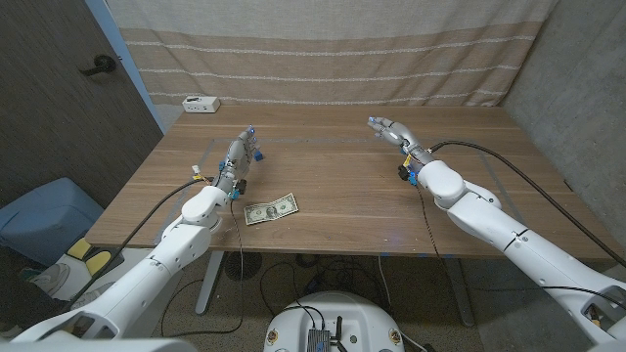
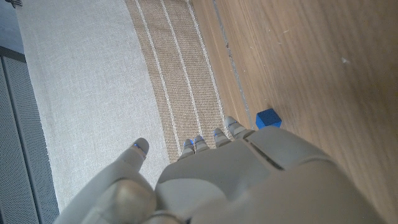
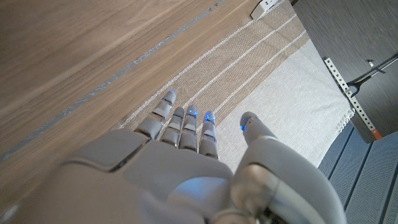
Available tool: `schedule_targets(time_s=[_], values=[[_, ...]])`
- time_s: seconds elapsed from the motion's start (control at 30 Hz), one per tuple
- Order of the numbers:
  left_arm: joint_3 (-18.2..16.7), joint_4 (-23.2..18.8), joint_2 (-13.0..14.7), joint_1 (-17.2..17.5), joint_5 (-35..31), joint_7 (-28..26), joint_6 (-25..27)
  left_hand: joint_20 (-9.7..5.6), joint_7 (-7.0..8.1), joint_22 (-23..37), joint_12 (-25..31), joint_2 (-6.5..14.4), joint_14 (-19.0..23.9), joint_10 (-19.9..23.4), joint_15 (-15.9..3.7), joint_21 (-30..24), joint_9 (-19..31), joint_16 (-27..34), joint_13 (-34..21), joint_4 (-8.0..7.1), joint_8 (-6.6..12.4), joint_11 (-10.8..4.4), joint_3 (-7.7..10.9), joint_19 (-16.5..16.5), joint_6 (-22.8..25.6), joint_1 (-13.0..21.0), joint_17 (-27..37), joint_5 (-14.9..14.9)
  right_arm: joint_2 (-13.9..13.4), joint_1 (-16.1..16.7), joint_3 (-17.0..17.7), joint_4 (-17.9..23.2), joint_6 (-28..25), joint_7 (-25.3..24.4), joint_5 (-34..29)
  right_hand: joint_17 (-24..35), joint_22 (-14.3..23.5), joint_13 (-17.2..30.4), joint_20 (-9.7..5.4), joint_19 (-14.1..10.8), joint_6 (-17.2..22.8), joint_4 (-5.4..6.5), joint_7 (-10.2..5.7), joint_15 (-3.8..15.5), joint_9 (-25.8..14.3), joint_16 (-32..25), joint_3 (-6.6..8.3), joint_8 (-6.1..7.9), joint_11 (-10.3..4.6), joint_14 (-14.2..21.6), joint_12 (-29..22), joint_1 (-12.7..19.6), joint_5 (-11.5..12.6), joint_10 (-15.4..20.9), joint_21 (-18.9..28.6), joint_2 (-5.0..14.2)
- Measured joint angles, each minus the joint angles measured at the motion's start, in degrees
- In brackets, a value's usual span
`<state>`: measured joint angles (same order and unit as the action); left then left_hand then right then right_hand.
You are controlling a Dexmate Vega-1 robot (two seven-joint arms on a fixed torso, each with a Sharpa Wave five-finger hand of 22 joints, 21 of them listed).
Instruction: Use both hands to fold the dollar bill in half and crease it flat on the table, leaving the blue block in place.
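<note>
A green-and-white paper dollar bill (image 1: 271,208) lies flat and unfolded on the brown wood-grain worktop (image 1: 342,176), near the front edge and a little left of the middle, its long side slightly slanted. The left hand (image 1: 241,154), pale grey with blue-tipped fingers, is held over the worktop behind the bill and apart from it, with nothing in its grasp; in the left wrist view its fingers (image 2: 200,144) reach out straight and side by side, the thumb off to one side. A small blue cube-shaped block (image 2: 268,118) sits on the wood just right of those fingertips in that view; in the head view it is hard to make out beside the hand. The right hand (image 1: 388,129) is raised over the far right part of the worktop, well apart from the bill, likewise released, its fingers (image 3: 186,126) extended and a little spread with nothing between them. A small white box-shaped device (image 1: 201,104) rests at the far left corner of the worktop, in front of a beige striped curtain (image 1: 333,54) that hangs behind it.
</note>
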<state>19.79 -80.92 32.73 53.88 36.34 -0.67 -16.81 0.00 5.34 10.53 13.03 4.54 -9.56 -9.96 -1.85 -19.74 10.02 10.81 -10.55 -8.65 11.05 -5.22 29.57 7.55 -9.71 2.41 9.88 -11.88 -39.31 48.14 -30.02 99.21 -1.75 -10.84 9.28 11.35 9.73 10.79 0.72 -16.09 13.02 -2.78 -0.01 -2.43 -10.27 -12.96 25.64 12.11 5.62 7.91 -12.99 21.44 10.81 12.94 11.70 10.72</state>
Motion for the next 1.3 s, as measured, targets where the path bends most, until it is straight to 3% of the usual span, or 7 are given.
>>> schedule_targets(time_s=[1.3], values=[[-0.7, -1.3, 0.5, 2.0, 0.2, -0.4, -1.1, 0.3, 0.0, 0.0, -0.3, 0.0, 0.0, 0.0, 0.0, 0.3, 0.0, 0.0, 0.0, 0.16, 0.0, 0.0, 0.16, -0.3, 0.0, 0.0, 0.0, 0.0, -1.5, -1.3, -3.1, 5.8, -4.5, 2.7, -8.7, 0.0, 0.0, 0.0, 0.01, -0.6, 1.2, -0.18, -0.2, 0.39, 0.0, 0.0, 0.43, 0.0, 0.11, 0.4, 0.0, 1.1, 0.0, 1.1, 0.0, 0.07]])
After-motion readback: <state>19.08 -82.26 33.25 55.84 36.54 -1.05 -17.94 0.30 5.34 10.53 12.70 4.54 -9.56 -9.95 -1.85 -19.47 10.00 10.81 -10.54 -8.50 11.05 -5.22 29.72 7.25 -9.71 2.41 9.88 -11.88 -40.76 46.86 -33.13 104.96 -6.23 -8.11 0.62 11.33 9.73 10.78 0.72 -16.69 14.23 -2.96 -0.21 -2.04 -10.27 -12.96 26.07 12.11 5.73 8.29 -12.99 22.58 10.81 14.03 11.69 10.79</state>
